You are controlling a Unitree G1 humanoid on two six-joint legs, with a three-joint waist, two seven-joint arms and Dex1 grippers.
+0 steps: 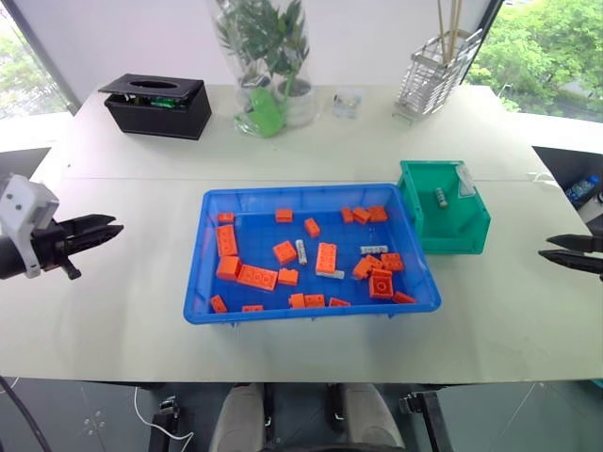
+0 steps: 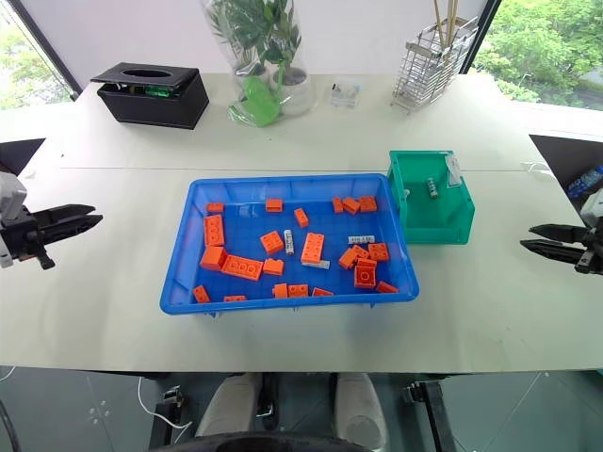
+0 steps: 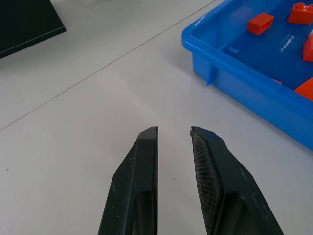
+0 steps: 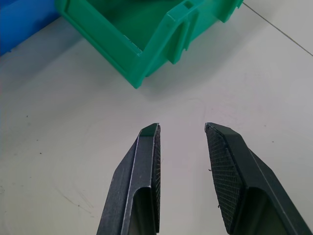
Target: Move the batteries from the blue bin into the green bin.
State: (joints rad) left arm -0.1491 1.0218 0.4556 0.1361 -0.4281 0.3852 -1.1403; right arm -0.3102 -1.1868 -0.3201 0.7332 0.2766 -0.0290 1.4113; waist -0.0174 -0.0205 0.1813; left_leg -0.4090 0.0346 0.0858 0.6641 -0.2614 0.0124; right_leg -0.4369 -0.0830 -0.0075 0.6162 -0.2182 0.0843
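Three silver-grey batteries (image 1: 301,251) are lying in the blue bin (image 1: 203,279) among scattered orange toy bricks (image 1: 256,276): one near the middle of the tray, one just below a tall brick, and one toward the tray's right side beside a cluster of bricks. A fourth battery (image 1: 441,197) is already resting inside the green bin (image 1: 467,233), along with a small pale piece near its far right corner that is too small to identify. The green bin is sitting just beside the blue bin's far right corner, their rims nearly touching.

Both containers are standing on a white table (image 1: 113,320). At the table's far edge, a black tissue box (image 1: 157,106) is sitting to the left, a clear vase of green leaves (image 1: 267,66) is standing near the middle, and a wire rack holding wooden sticks (image 1: 435,68) is standing to the right.

The left gripper (image 1: 113,232) is hovering over bare table well to the left of the blue bin, its fingers drawn in with only a narrow slit between the tips, grasping nothing. The right gripper (image 2: 526,237) is hovering over bare table to the right of the green bin, its fingers parted somewhat and empty, pointing toward that bin's near wall.
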